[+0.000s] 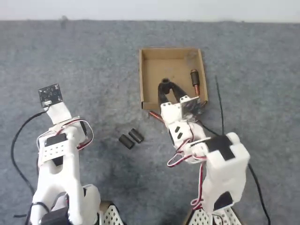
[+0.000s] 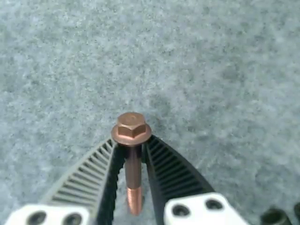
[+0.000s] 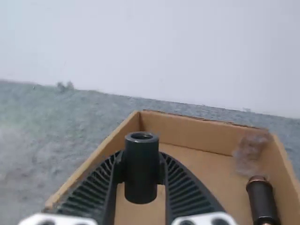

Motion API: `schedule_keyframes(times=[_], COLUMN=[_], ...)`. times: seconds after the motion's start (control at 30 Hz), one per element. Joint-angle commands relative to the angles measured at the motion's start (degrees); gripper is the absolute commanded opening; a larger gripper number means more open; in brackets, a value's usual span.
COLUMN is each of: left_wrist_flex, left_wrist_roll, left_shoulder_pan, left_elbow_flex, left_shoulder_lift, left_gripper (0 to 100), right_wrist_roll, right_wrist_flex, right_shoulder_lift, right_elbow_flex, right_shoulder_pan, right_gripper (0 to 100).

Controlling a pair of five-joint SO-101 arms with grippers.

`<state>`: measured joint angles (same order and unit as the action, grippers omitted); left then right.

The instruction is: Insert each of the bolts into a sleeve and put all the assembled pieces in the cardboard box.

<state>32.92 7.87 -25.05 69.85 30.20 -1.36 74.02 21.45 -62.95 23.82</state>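
My left gripper (image 2: pixel 132 140) is shut on a copper bolt (image 2: pixel 131 129), hexagonal head outward and shank between the fingers, above grey carpet. My right gripper (image 3: pixel 140 159) is shut on a black sleeve (image 3: pixel 140 168), held upright over the cardboard box (image 3: pixel 197 133). In the high view that gripper (image 1: pixel 168 87) hangs over the box (image 1: pixel 141 79) near its front wall. One assembled piece (image 1: pixel 195 79), a black sleeve with a copper bolt in it, lies in the box at the right side (image 3: pixel 260 199). Two loose black sleeves (image 1: pixel 131 138) lie on the carpet between the arms.
What looks like another copper bolt (image 1: pixel 155 116) lies just outside the box's front wall, partly under the right arm. The left arm (image 1: pixel 58 140) stands at the left, well away from the box. A black cable (image 1: pixel 220 108) runs right of the box.
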Motion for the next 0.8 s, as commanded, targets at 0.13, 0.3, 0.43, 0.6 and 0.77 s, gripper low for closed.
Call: schedule_keyframes(times=[0.13, 0.3, 0.43, 0.6, 0.77], left_wrist_flex=[-2.0, -2.0, -2.0, -2.0, -2.0], left_wrist_roll=[-0.7, -0.7, -0.7, -0.7, -0.7], left_shoulder_pan=[-0.4, -0.4, -0.4, -0.3, -0.3], left_elbow_flex=[-0.4, -0.4, -0.4, -0.4, -0.4], left_shoulder_lift=[2.7, 2.7, 2.7, 2.7, 2.7], left_gripper=[1, 1, 1, 1, 1], right_wrist_roll=[8.4, 8.4, 8.4, 8.3, 5.7], right_wrist_flex=[14.8, 21.1, 25.3, 26.7, 26.8], right_shoulder_lift=[5.1, 5.9, 5.9, 5.9, 5.5], right_elbow_flex=[-1.6, -7.4, -12.8, -18.0, -21.5], right_shoulder_pan=[1.6, 1.5, 1.6, 1.5, 1.4], right_gripper=[0.6, 0.6, 0.6, 0.6, 0.6])
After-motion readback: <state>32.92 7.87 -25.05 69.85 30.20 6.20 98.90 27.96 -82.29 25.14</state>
